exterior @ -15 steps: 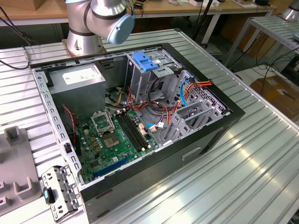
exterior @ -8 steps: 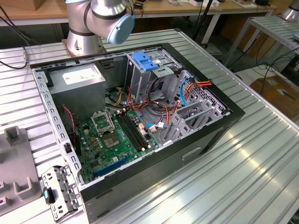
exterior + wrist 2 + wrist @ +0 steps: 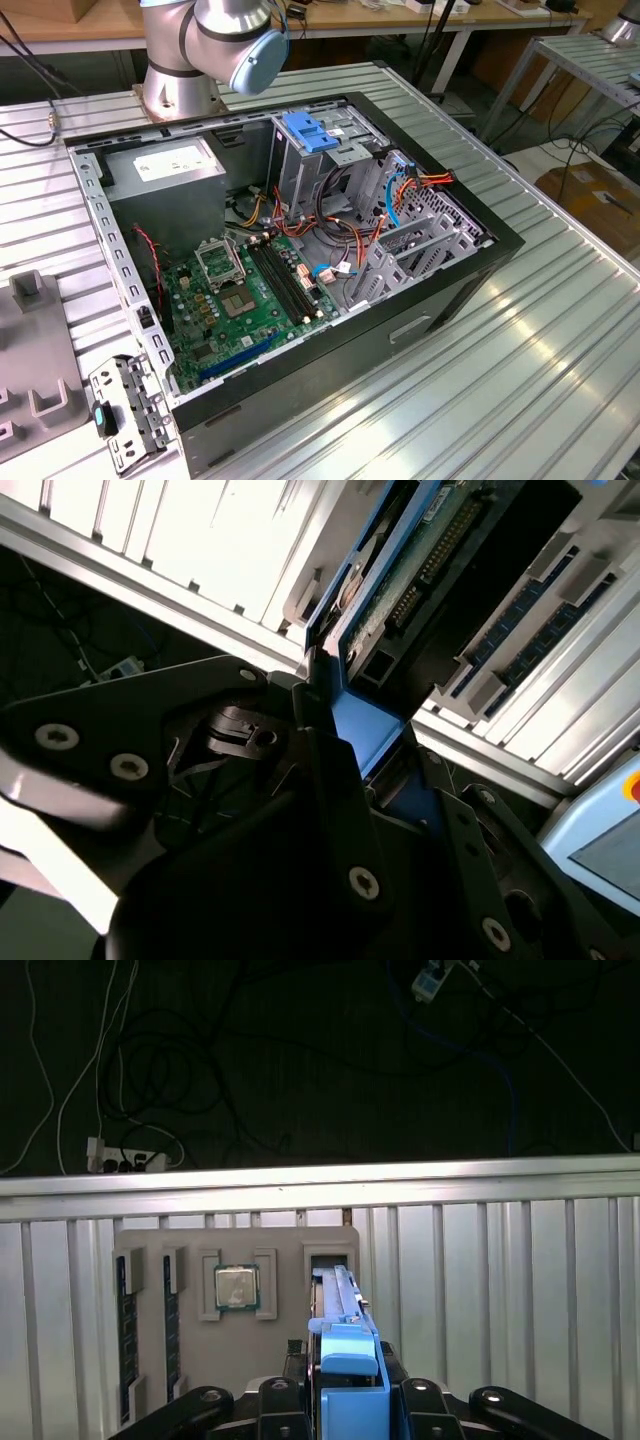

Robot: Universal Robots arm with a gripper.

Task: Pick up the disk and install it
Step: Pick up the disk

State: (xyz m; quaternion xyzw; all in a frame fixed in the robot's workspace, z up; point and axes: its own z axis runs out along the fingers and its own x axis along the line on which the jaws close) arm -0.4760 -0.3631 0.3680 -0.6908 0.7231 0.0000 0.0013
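The disk (image 3: 338,1295) hangs from my gripper above a slot of a grey holder tray (image 3: 285,1245). One of its blue side rails faces the camera in the first wrist view. My gripper (image 3: 347,1400) has a dark finger tight against each side of that rail. In the second wrist view the disk (image 3: 400,570) shows a green circuit board and a blue rail, and my gripper (image 3: 375,760) is closed around its near end. The open computer case (image 3: 480,260) lies on the table in the exterior view.
The holder tray carries a processor chip (image 3: 237,1287) and memory sticks (image 3: 125,1340). Inside the case are a motherboard (image 3: 250,290), cables, a grey power supply box (image 3: 170,170) and a drive cage with a blue latch piece (image 3: 305,135). The arm's base (image 3: 190,60) stands behind the case.
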